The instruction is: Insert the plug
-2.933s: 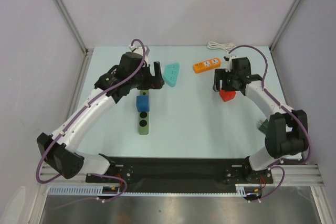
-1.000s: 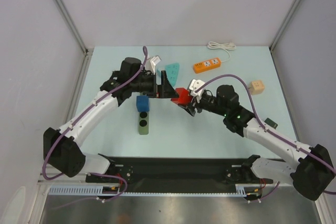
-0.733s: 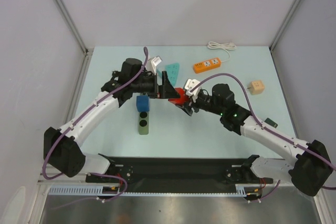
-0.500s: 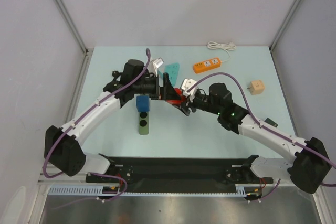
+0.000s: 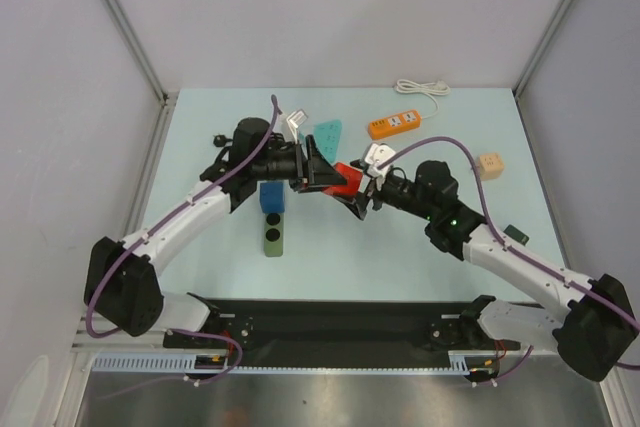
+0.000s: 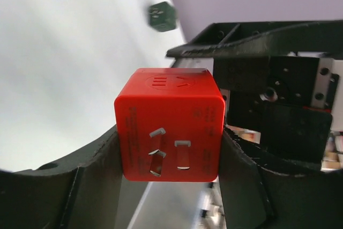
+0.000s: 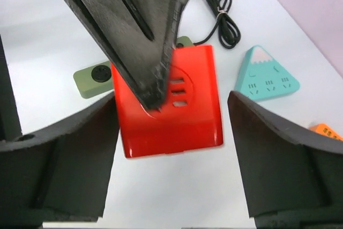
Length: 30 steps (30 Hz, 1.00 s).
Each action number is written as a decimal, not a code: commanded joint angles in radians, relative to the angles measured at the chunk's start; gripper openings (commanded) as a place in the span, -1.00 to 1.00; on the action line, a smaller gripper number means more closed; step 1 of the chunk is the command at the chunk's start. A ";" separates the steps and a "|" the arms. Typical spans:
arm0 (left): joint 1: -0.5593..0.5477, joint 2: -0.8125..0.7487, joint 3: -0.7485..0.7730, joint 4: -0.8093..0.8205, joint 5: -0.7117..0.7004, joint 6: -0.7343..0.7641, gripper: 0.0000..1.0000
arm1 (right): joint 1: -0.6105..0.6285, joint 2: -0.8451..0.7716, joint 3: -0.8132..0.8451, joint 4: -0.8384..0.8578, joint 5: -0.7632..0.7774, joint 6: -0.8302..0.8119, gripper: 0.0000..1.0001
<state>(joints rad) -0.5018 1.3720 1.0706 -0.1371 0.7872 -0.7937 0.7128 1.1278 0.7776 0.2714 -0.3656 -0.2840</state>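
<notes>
A red cube adapter (image 5: 345, 180) with three metal prongs (image 6: 170, 156) hangs above the table's middle. My left gripper (image 5: 325, 175) is shut on it, its fingers (image 6: 96, 175) pressing both sides of the cube (image 6: 169, 127). My right gripper (image 5: 358, 195) is open, with a gap between its right finger (image 7: 278, 148) and the cube (image 7: 169, 105). A thin looped black cord (image 7: 225, 17) lies on the table beyond the cube; a small black piece of it (image 5: 214, 140) shows by the left arm.
A blue cube (image 5: 271, 196) sits on a green socket block (image 5: 271, 236) below the left gripper. A teal triangular socket (image 5: 328, 135), an orange power strip (image 5: 392, 125) with its white cord (image 5: 420, 88), a beige cube (image 5: 488, 166) and a dark green cube (image 5: 515, 234) lie around.
My right arm carried the red cube from the right side to the middle. My left gripper turned toward it and closed on it. My right gripper's jaws now stand open.
</notes>
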 commanded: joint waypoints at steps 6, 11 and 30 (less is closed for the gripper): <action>0.012 -0.083 -0.077 0.526 0.152 -0.404 -0.99 | -0.042 -0.076 -0.057 0.253 -0.125 0.100 0.81; 0.011 -0.088 -0.133 0.746 0.156 -0.593 -0.99 | -0.070 -0.062 -0.072 0.328 -0.174 0.141 0.82; 0.008 -0.008 -0.201 1.013 0.165 -0.785 -0.99 | -0.090 -0.003 0.022 0.416 -0.237 0.155 0.69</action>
<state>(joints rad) -0.4950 1.3624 0.8707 0.7666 0.9463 -1.5452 0.6262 1.1217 0.7441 0.6197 -0.5911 -0.1337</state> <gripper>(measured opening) 0.649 0.841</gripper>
